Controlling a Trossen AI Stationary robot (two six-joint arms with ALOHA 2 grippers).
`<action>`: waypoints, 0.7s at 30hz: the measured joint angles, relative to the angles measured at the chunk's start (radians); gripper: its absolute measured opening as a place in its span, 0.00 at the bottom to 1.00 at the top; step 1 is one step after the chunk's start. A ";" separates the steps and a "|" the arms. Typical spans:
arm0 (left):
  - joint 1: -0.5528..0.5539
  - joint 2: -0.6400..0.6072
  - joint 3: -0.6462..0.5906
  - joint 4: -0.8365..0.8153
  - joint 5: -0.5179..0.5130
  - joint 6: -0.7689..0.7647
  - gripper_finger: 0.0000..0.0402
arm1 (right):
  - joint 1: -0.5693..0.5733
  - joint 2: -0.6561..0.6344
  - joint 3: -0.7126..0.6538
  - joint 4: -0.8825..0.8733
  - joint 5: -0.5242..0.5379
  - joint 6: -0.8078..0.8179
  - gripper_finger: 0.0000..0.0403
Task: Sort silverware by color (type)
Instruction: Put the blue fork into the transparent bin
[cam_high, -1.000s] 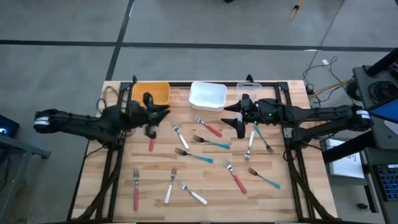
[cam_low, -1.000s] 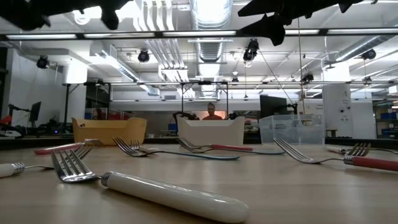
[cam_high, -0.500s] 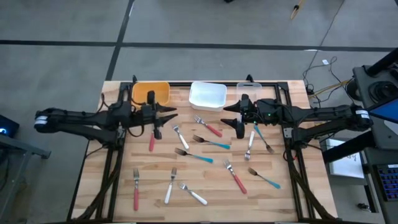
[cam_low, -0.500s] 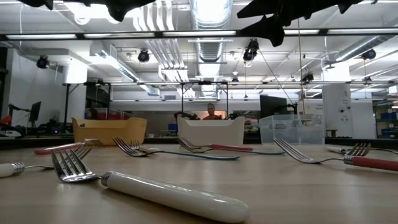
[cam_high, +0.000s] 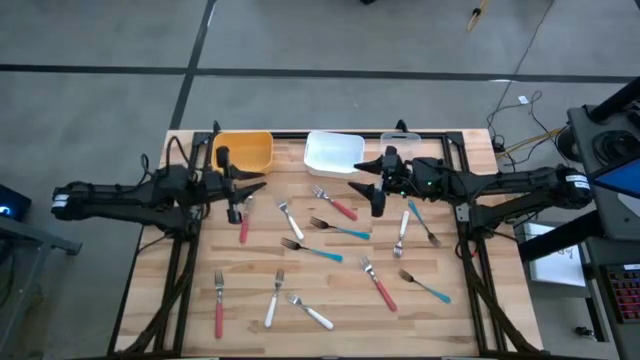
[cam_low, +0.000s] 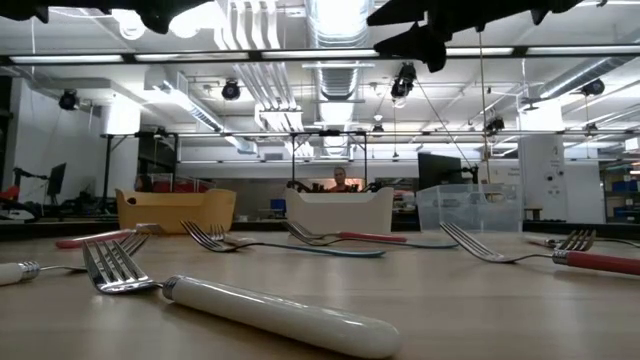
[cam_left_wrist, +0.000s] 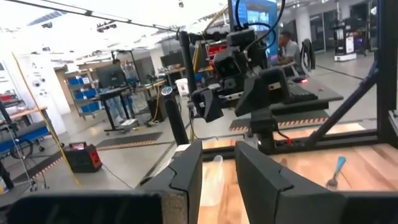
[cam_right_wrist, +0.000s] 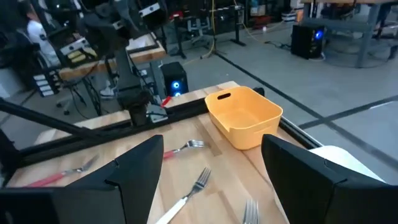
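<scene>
The silverware lies scattered flat on the wooden table (cam_high: 250, 330): forks with red (cam_high: 243, 229), white (cam_high: 273, 303) and teal (cam_high: 318, 252) handles. My left gripper (cam_high: 250, 190) (cam_left_wrist: 219, 149) hangs level above the table in front of the orange bin (cam_high: 243, 150). It is open by a narrow gap with nothing in it, and the red-handled fork lies just below and nearer. My right gripper (cam_high: 366, 188) (cam_right_wrist: 211, 168) hangs level and wide open, with nothing in it, above the red-handled fork (cam_high: 338, 205) near the white bin (cam_high: 333, 153).
Along the far edge stand the orange bin, the white bin and a clear bin (cam_high: 400, 143). In the low view a white-handled fork (cam_low: 270, 315) lies close in front. A black frame (cam_high: 470, 240) borders the table's sides. Both arms reach in level from the left and right.
My left gripper has turned a little above the red-handled fork and drawn back a little toward the table's left edge. The fork lies where it was.
</scene>
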 joint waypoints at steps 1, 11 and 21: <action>0.000 -0.007 -0.002 0.000 -0.005 0.000 0.19 | 0.000 0.022 0.011 0.014 0.000 -0.004 0.66; 0.000 -0.016 -0.004 -0.026 -0.137 0.001 0.19 | 0.000 0.263 0.250 -0.224 0.001 0.001 0.66; 0.000 -0.001 -0.004 -0.033 -0.182 0.014 0.19 | 0.000 0.491 0.533 -0.732 0.030 0.133 0.66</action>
